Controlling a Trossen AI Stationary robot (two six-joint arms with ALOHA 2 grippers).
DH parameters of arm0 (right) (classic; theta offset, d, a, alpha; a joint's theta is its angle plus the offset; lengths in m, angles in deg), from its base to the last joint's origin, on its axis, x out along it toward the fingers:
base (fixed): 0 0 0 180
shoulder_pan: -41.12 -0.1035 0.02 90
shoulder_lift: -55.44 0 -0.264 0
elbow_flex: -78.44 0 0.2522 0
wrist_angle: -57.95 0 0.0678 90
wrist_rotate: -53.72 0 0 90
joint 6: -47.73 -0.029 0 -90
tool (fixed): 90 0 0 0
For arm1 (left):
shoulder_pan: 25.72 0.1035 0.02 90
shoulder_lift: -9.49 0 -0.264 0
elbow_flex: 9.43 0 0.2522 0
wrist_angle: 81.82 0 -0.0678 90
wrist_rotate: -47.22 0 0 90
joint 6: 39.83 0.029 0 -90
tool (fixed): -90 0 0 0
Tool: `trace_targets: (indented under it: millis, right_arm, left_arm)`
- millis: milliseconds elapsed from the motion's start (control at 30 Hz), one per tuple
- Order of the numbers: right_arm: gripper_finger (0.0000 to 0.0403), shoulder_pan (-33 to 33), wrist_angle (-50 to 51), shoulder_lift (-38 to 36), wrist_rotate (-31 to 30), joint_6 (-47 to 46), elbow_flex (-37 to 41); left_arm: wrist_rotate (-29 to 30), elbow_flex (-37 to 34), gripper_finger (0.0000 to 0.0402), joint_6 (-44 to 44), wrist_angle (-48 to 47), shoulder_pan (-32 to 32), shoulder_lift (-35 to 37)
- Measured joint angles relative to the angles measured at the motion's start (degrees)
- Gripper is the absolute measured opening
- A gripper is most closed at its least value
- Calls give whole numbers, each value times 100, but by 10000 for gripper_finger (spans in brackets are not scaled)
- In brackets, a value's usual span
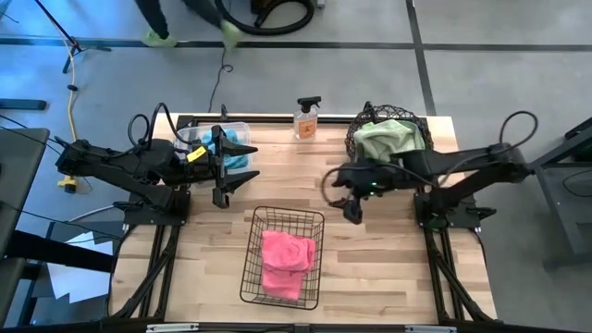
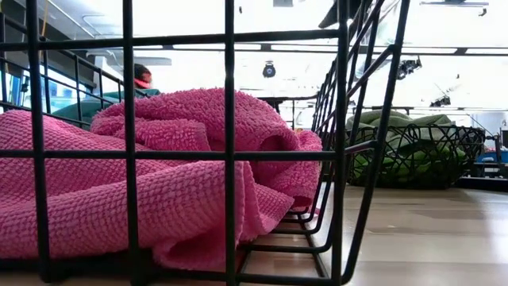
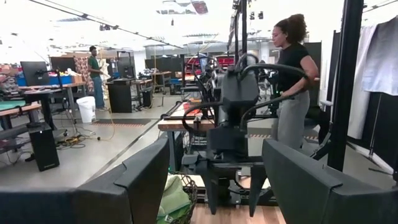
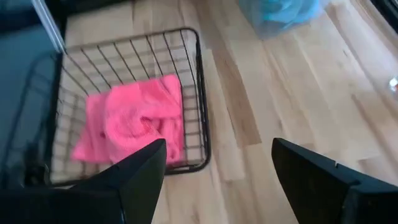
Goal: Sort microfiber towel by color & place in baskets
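Observation:
Pink towels [image 1: 284, 263] lie bunched in the black rectangular wire-grid basket [image 1: 314, 222] near the table's front middle; the same towels [image 4: 134, 121] and basket [image 4: 200, 87] show in the right wrist view. Lime green towels [image 1: 388, 139] fill the round dark woven-wire basket [image 1: 356, 139] at the far right. Teal-blue towels [image 1: 242, 157] sit in the clear plastic bin [image 1: 236, 127] at the far left. My left gripper [image 1: 225, 172] hovers open beside the clear bin, holding nothing. My right gripper [image 1: 350, 199] hangs open between the round basket and the grid basket, empty.
An orange spray bottle [image 1: 306, 118] stands at the table's far edge between the bin and the round basket. Bare wood [image 1: 388, 268] spreads right of the grid basket. A person [image 3: 292, 81] stands beyond the table in the left wrist view.

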Motion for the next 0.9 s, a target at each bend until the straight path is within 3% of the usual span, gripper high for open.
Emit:
trace_targets:
  millis: [233, 433, 567, 900]
  right_arm:
    - [288, -11, -1939, -981, -298, -909, 1767]
    - [288, -2, -4380, -1141, -587, -1065, 2653]
    - [288, 120, -5550, -1018, -519, -718, 2548]
    - [288, 96, -5189, -1013, -500, 1045, 1420]
  left_arm:
    - [0, 0, 245, 0, -2, -1, 0]
    - [-24, 0, 245, -17, -2, -2, 0]
    - [-26, 0, 245, -62, -3, -2, 0]
    - [-319, 0, 245, -342, -240, -2, 2]
